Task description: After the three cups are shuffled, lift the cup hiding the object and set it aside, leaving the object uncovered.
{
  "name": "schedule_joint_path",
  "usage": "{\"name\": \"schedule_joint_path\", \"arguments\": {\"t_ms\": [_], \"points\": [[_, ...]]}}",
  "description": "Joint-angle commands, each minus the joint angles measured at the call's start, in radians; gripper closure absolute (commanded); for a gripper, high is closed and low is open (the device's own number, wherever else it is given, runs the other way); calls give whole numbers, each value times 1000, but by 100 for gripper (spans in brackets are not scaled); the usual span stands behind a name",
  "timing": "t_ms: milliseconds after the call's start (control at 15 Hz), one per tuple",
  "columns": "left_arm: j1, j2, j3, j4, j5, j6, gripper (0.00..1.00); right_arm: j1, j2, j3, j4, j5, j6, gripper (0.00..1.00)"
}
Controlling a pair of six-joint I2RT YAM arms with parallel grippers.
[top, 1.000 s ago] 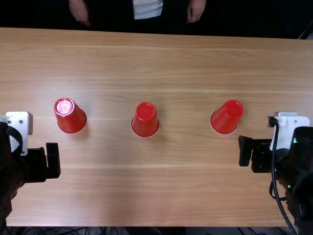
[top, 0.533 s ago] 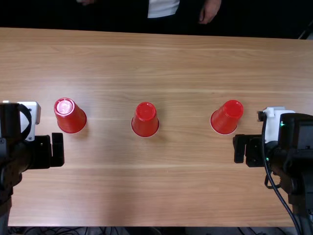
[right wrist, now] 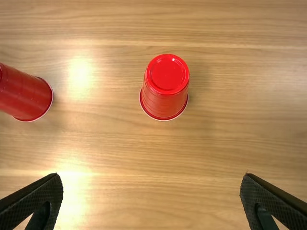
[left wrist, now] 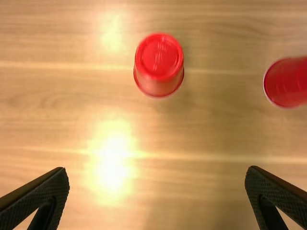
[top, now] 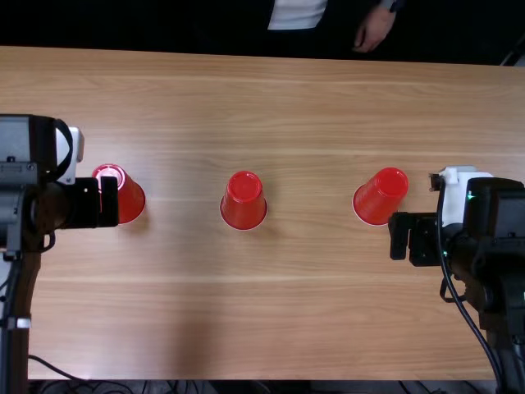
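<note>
Because I cannot tell which red cup hides the object, a wrong pick is my main risk. With my left gripper (top: 108, 202) spread wide close by the left cup (top: 125, 197) and my right gripper (top: 399, 236) equally wide near the right cup (top: 381, 197), a low finger could topple either. The middle cup (top: 244, 201) stands well apart, and bare table (top: 262, 312) lies on both sides of the row.

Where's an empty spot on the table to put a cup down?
The wide strip of light brown wooden table beyond the upside-down red plastic cups, and the near strip before them, are bare. It's crowded by the left cup, at the left gripper.
</note>
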Motion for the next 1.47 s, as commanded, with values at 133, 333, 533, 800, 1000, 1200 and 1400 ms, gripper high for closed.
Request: {"name": "schedule_joint_path", "arguments": {"t_ms": [133, 333, 533, 800, 1000, 1200, 1400], "points": [[2, 115, 23, 82, 0, 3, 0, 7, -4, -13, 3, -7, 5, 0], [2, 199, 23, 124, -2, -1, 0, 7, -10, -14, 3, -9, 7, 0], [-1, 253, 20, 189, -2, 1, 0, 6, -10, -25, 5, -9, 5, 0], [-3, 354, 20, 220, -79, -3, 0, 6, -13, -48, 69, -7, 5, 0], [-3, 419, 20, 218, -81, -6, 0, 7, -13, -72, 117, -7, 5, 0], [-4, 466, 22, 216, -77, -10, 0, 7, -11, -89, 119, -5, 5, 0], [-4, 509, 23, 216, -77, -14, 0, 7, -7, -94, 123, -5, 3, 0]]}}
